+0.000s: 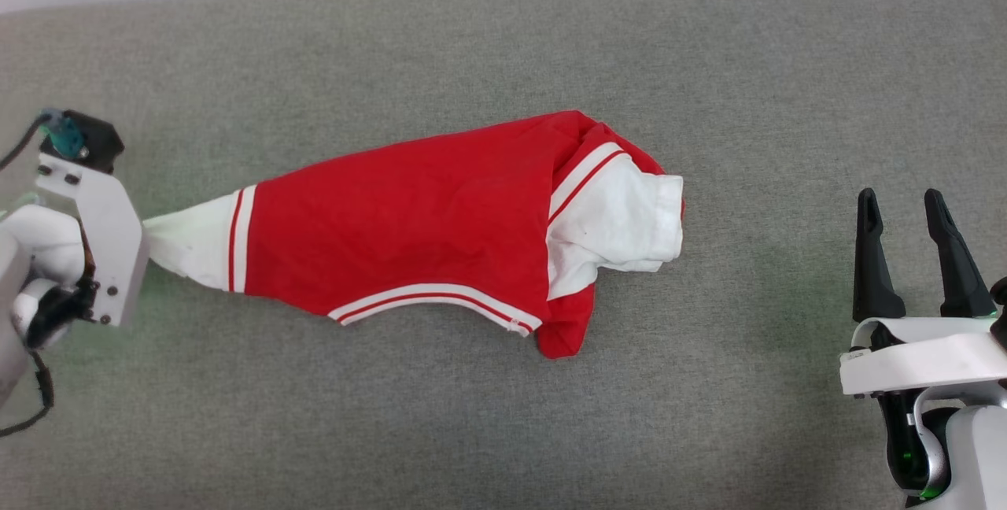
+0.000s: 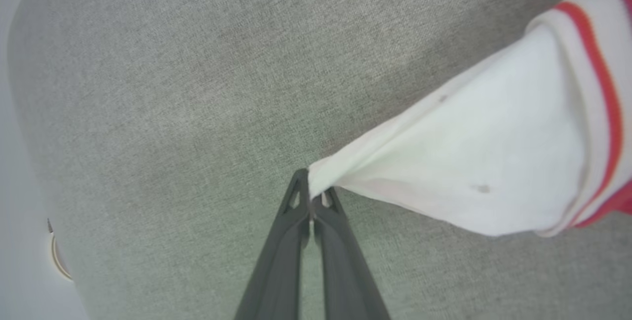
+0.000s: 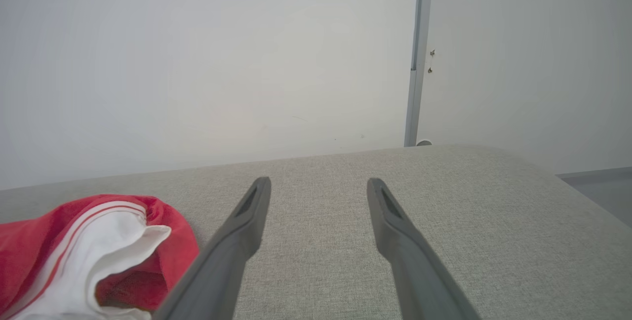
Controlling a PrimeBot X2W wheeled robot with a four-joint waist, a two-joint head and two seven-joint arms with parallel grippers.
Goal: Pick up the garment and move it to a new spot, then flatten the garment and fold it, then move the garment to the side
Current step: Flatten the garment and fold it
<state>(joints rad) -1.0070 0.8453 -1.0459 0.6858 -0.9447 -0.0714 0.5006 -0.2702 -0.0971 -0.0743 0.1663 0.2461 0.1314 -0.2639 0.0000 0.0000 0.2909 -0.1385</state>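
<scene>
The left fingers pinch the garment by a white sleeve — the right fingers gape empty.

We saw a broad worktop covered in grey woven cloth, lit softly and evenly. Along its far edge stood a plain pale wall. Toward the far right a slim grey upright strip ran down that wall, with two small screws just beside it. The worktop's far right corner was rounded, and past it lay a patch of grey floor.
</scene>
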